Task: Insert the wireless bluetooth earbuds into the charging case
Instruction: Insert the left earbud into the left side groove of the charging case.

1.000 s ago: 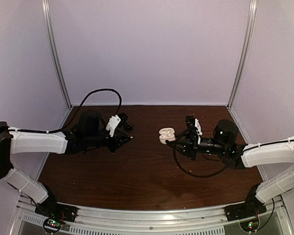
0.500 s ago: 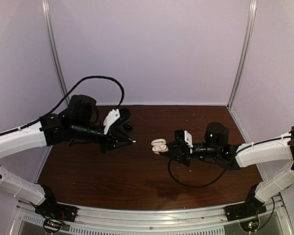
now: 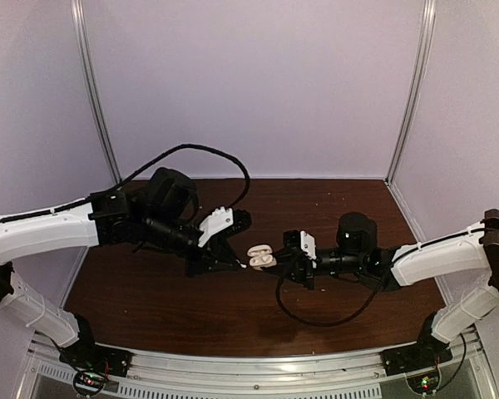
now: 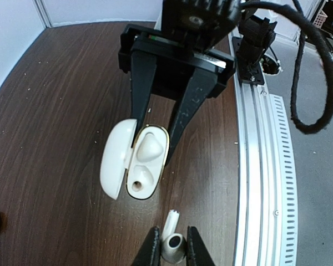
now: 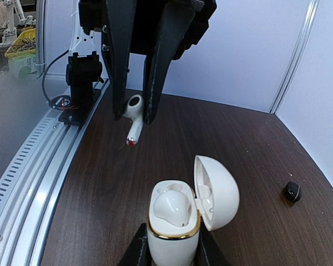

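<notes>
Left claw (image 3: 237, 265): clenched on one white earbud (image 4: 172, 244), pinched by its bulb with the stem sticking out past the fingertips
Right claw (image 3: 276, 260): clamped on the lower body of the charging case (image 5: 173, 233), which it holds up above the counter (image 4: 55, 100)
Charging case, count: one, white with a gold rim, its lid (image 5: 217, 192) swung open to the side
White earbuds, count: two; the held one hangs in the air just beside the open mouth of the case without touching it, and the seated earbud (image 5: 171, 205) already lies inside
Sockets in the case: two, one filled and one empty socket (image 4: 137, 186)
Black earbud (image 5: 291, 191), count: one in view, lying on the counter well apart from the case
Where the claws meet: tip to tip over the middle of the dark wood counter
</notes>
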Motion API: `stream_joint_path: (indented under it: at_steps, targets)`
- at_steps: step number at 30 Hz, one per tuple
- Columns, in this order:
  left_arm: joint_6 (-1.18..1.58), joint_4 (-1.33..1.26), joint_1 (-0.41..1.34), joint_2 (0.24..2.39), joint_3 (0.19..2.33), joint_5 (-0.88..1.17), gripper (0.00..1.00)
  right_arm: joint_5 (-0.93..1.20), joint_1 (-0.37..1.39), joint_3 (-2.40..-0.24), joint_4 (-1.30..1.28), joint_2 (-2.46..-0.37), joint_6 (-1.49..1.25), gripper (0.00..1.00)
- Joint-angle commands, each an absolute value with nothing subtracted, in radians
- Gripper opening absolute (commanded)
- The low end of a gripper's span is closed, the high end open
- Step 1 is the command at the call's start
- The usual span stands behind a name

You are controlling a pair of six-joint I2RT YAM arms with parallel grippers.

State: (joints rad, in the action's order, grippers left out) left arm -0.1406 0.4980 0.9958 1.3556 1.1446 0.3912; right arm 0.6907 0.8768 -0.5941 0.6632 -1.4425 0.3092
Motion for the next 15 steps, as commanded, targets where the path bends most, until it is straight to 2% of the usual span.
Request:
stream_joint_path:
  at_steps: [1,15]
  targets:
    - [-0.165,0.505,1.0,1.382,1.2,0.364,0.09,0.663,0.891,-0.637,0.643,-1.462,0.308,0.0]
    - [-0.25,0.615,1.025,1.454,1.258,0.263,0.09,0.682,0.913,-0.67,0.597,-1.503,0.258,0.0]
